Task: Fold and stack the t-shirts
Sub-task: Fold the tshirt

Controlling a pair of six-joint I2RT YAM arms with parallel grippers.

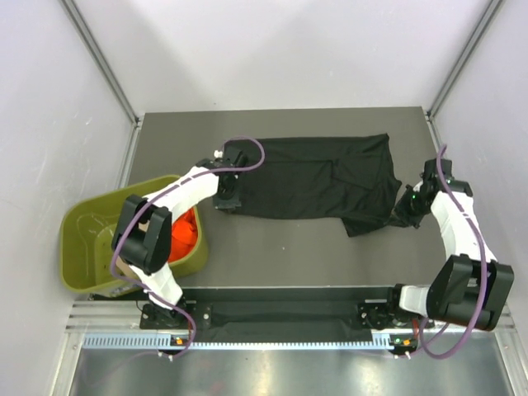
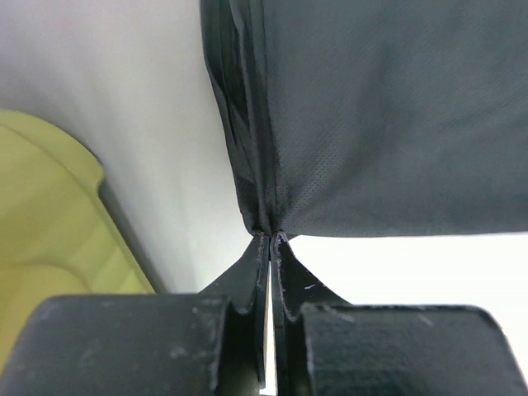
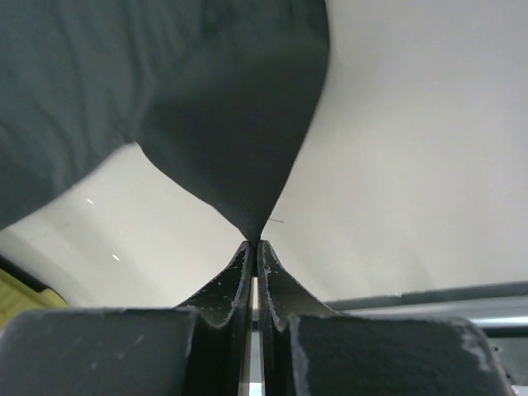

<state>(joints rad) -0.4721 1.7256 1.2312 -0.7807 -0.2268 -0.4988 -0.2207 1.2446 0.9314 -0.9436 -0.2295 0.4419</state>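
The black t-shirt [image 1: 318,177] lies spread sideways across the upper middle of the dark grey table [image 1: 289,247]. It is mostly flat, and its lower right corner hangs in a loose, rumpled point. The left arm rises from its base at the bottom left of the overhead view, bends at a raised elbow above the olive-green tub [image 1: 82,247], and stretches its white forearm up and to the right. The left gripper [image 1: 225,195] sits at the shirt's left edge. In the left wrist view its two dark fingers [image 2: 252,280] are pressed together, with the edge of the cloth pinched between their tips and several layers folded along that edge. The right arm climbs from its base at the bottom right, folds back at the elbow, and points its wrist toward the centre. The right gripper [image 1: 402,213] meets the rumpled lower right corner of the shirt. In the right wrist view those fingers [image 3: 239,276] are likewise closed, nipping a drawn-up peak of black cloth at their tips. The tub stands at the left edge of the table, partly overhanging it, and an orange-red t-shirt [image 1: 186,231] is bunched inside at its right end, partly hidden by the left arm. Purple cables loop along both arms. Plain white walls with grey metal framing enclose the table, and a metal rail runs along the bottom of the overhead view.
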